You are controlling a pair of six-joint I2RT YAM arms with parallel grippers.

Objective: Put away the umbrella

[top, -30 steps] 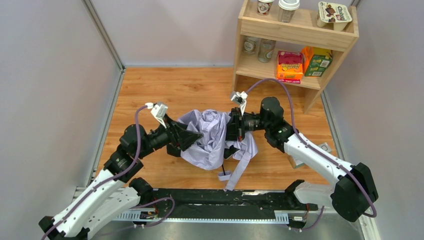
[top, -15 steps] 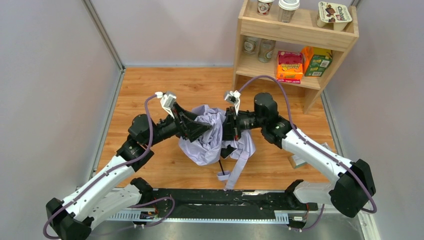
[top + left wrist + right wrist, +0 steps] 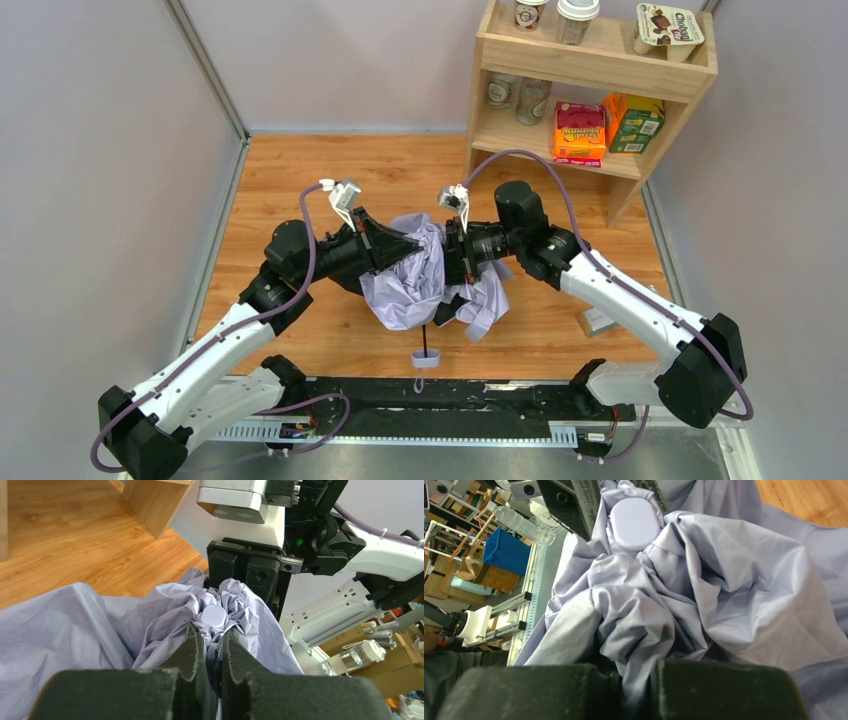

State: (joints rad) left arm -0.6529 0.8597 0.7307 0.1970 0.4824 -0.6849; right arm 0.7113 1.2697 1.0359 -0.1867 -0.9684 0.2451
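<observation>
The umbrella [image 3: 415,285] is a crumpled pale lavender bundle held up between both arms over the wooden table. Its handle dangles below on a thin black shaft. My left gripper [image 3: 406,246] comes in from the left and is shut on fabric just under the umbrella's round white cap [image 3: 215,615]. In the left wrist view, cloth is pinched between the fingers of the left gripper [image 3: 214,636]. My right gripper [image 3: 452,264] faces it from the right. It is shut on a fold of umbrella cloth [image 3: 704,580], which is squeezed between the pads of the right gripper [image 3: 640,677].
A wooden shelf [image 3: 592,60] stands at the back right with cups, jars, an orange box [image 3: 580,132] and a green box [image 3: 633,122]. A small carton [image 3: 598,321] lies by the right arm. Grey walls close in on both sides. A black rail [image 3: 450,392] runs along the front.
My left gripper moved right into the umbrella and shut on its fabric near the cap. The right arm shifted left. The bundle tightened, and the handle now hangs straight down.
</observation>
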